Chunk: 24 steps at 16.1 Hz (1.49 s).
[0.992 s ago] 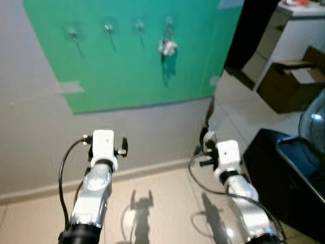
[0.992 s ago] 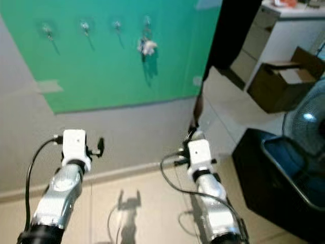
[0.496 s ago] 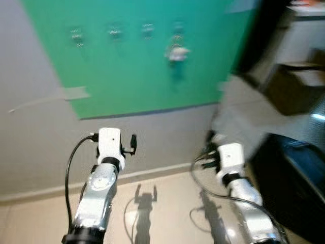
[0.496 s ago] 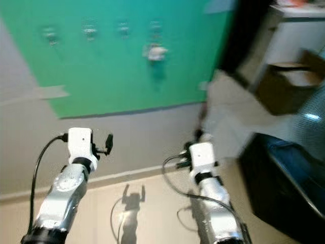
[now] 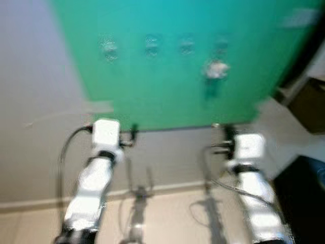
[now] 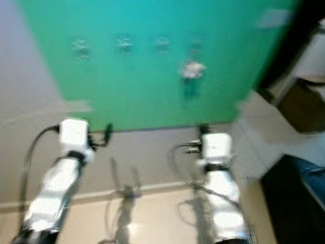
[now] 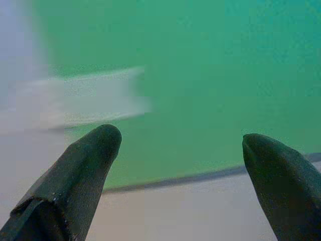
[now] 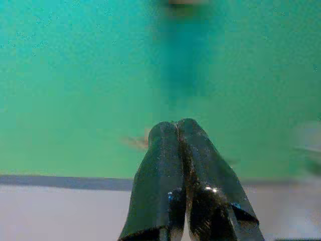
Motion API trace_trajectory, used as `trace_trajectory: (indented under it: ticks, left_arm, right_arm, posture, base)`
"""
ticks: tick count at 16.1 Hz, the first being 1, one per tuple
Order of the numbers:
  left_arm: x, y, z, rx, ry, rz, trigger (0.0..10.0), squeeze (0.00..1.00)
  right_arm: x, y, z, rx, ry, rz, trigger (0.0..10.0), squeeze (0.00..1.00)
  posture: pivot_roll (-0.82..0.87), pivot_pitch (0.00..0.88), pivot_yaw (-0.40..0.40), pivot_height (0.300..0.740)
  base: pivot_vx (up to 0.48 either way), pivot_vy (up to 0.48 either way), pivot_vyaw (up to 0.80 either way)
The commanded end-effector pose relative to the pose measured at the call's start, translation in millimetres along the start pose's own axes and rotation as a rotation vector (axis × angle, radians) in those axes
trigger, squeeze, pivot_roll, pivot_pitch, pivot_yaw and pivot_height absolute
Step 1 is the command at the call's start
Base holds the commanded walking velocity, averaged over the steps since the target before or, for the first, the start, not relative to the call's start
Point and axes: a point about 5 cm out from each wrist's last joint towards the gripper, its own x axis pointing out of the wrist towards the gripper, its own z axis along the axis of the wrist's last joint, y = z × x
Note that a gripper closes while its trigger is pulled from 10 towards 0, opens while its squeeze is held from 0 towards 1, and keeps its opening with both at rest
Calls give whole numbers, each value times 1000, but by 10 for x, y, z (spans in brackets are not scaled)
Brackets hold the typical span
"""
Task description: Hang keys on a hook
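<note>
A green board [image 5: 167,91] on the grey wall carries a row of small hooks [image 5: 151,44]. A pale bunch of keys [image 5: 216,69] hangs from the rightmost hook [image 5: 221,43], blurred. Both silver arms reach forward below the board, well under the keys. In the left wrist view, my left gripper [image 7: 183,138] is open with nothing between its fingers and faces the board's lower edge. My right gripper [image 8: 176,125] is shut on a small object, pointing at the board beneath the keys' blurred shadow.
A strip of tape [image 5: 99,107] holds the board's lower left corner. At the right stand a brown cardboard box [image 5: 307,101] and a black object [image 5: 304,188] on the floor. Beige floor tiles meet the wall's baseboard [image 5: 167,188].
The camera has swung, so the board and keys now sit further right and lower in a blurred picture. The keys stay on their hook. Neither gripper changed state.
</note>
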Motion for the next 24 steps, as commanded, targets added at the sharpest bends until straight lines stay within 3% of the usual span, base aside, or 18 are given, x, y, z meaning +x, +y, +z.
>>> trace_trajectory:
  ticks: [1,7,12,17,23,24]
  left_arm:
    - [16,-126,1,-22,9,-28,10000,0]
    - [29,-158,-1,9,14,-42,10000,0]
    - [20,-143,-15,-19,20,-13,10000,0]
    - [13,-121,-41,-7,36,6,10000,0]
    - [40,-129,-25,-5,32,4,10000,0]
    - [47,-130,-25,-12,33,6,10000,0]
  right_arm:
    - [-26,-69,-41,-14,26,-4,10000,0]
    - [-21,-46,-80,-38,51,11,10000,0]
    - [-6,1,-119,-55,84,53,10000,0]
    - [28,29,-123,-45,100,70,10000,0]
    - [206,145,279,-148,33,229,10000,0]
    - [244,220,446,-83,-6,295,10000,0]
  posture:
    - [8,0,22,740]
    - [10,0,19,740]
    - [18,0,10,740]
    - [28,0,3,740]
    - [17,0,6,740]
    - [12,0,8,740]
  base:
    - [0,-469,0]
    - [0,-455,532]
    - [66,-431,786]
    - [225,-55,296]
    - [0,0,0]
    - [0,0,0]
